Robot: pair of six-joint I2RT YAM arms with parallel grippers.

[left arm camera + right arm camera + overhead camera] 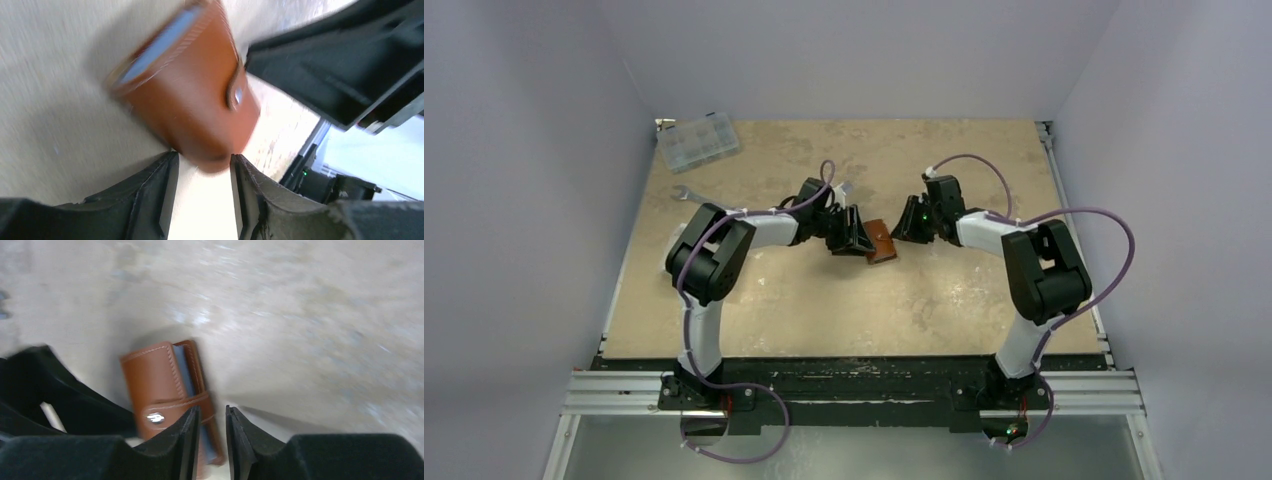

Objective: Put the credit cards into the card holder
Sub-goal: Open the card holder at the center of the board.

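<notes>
Brown leather card holder, stud mark blurred, left hand apart, right hand over it, hold unclear

Just ahead of your left jaws, the card holder looks like smooth brown leather with a soft sheen, and its snap stud is shiny metal. The light blue card in its mouth looks like smooth plastic. The fingers of your left gripper are matt black and faintly grainy. Under the jaws, the table is mottled beige and matt.
</notes>
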